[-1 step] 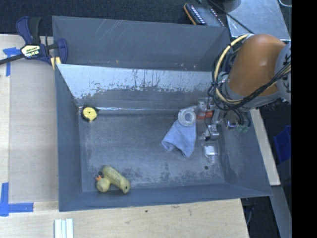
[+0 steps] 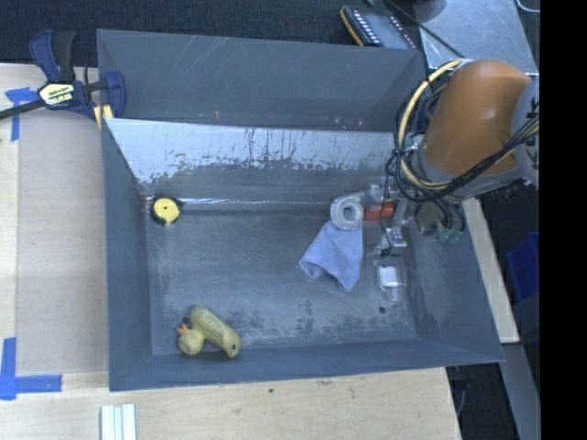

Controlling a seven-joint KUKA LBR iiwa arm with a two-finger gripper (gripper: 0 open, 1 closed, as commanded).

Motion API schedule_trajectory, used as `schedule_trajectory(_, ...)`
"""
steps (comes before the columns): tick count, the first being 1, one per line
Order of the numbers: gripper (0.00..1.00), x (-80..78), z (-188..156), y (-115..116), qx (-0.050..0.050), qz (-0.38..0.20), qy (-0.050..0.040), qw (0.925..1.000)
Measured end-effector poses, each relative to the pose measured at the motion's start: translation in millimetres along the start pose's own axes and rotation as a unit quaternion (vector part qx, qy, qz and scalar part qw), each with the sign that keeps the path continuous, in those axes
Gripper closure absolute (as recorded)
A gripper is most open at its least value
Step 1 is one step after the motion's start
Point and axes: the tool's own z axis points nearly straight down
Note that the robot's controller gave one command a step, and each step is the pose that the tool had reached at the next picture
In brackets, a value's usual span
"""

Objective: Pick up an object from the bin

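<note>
1. Right of centre on the floor of the bin: blue cloth, crumpled and lying loose. Nearest thing to the claw, so judged the likeliest pick, though not certain.
2. Just above the cloth's upper edge: grey-white ring, resembling a tape roll. Touching the cloth or merely beside it: not determinable.
3. Just right of the cloth, near the bin's right wall: gripper, low in the bin, beside the cloth rather than over it. Nothing seen pinched. Claw spread or pressed together: cannot tell.
4. Upper right of the frame: orange wrist cover with looped cables, part of the arm.
5. Well apart, at the left: small yellow round thing at the foot of the back wall, and a yellow duck-shaped toy at the lower left.
6. Step in hand, as judged: positioning for a grasp. No thing lifted, task not yet done.
7. Next move, as judged: shift left over the cloth's bulk, descend, pinch a fold, raise. Care needed not to drag the ring along.
</note>
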Motion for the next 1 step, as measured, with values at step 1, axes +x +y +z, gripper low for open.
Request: schedule_trajectory(1,0.00,-46.1,84.9,12.5,0.000,-0.233,-0.0010,0.9725)
